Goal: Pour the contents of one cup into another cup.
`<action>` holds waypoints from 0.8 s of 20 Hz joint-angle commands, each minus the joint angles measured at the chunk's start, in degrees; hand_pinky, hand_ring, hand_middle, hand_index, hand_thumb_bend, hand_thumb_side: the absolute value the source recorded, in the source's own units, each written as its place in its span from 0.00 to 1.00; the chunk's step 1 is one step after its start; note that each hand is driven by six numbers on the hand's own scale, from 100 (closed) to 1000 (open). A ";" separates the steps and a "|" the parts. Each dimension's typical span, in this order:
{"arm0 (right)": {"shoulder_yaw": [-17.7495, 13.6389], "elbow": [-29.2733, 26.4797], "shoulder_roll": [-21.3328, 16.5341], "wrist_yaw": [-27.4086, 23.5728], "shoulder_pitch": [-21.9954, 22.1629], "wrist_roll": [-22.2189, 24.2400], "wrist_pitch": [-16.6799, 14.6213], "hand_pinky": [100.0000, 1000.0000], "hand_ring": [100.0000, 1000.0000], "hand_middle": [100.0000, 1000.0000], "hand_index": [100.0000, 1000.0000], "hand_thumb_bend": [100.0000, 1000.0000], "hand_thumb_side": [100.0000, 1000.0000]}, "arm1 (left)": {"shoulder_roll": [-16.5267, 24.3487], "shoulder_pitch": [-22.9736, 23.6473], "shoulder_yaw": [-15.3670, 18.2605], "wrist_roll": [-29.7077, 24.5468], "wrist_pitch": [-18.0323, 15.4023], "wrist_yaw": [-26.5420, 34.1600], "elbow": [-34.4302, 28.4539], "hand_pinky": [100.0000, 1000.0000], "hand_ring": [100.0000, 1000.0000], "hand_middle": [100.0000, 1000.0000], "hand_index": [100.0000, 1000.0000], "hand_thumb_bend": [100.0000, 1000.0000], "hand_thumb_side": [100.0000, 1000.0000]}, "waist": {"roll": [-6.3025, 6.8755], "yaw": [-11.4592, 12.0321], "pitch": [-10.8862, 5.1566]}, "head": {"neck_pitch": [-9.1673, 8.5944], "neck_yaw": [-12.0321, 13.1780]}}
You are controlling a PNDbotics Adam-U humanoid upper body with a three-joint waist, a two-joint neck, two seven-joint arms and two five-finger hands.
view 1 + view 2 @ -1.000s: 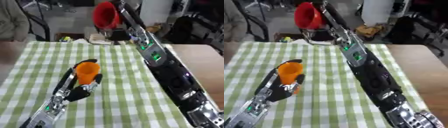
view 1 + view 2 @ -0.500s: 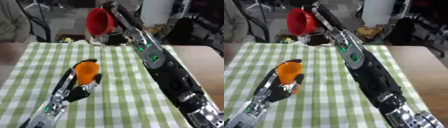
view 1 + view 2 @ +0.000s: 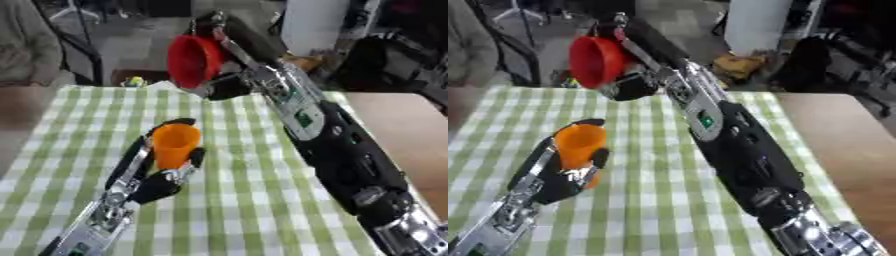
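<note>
Two plastic cups were in play over the green-and-white checked tablecloth. Nearest, the left hand had its fingers curled round the upright orange plastic cup, low over the cloth. Farther back, the right hand clasped the red plastic cup high above the table's far edge, tipped on its side, mouth facing left.
</note>
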 commanded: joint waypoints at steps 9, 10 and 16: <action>0.83 -3.39 -1.22 8.66 -1.62 -2.24 -3.10 0.27 0.20 0.26 0.50 0.00 0.00 | 1.02 -0.70 0.94 0.11 -0.06 0.07 -0.80 0.55 0.33 0.23 0.83 0.00 0.45 | 0.19 -0.09 -0.97 | -0.49 0.33; 0.93 -3.56 -1.22 9.29 -1.62 -2.36 -3.33 0.28 0.20 0.26 0.50 0.00 0.00 | 1.02 -0.70 0.94 0.12 -0.05 0.09 -0.83 0.55 0.33 0.23 0.83 0.00 0.45 | 0.20 -0.09 -0.98 | -0.49 0.33; 1.73 -5.12 -1.34 14.73 -1.83 -3.29 -5.27 0.29 0.20 0.28 0.52 0.00 0.00 | 0.98 -0.70 1.08 0.20 -0.02 0.27 -0.90 0.55 0.33 0.23 0.83 0.00 0.45 | 0.08 -0.21 -1.14 | -0.49 0.39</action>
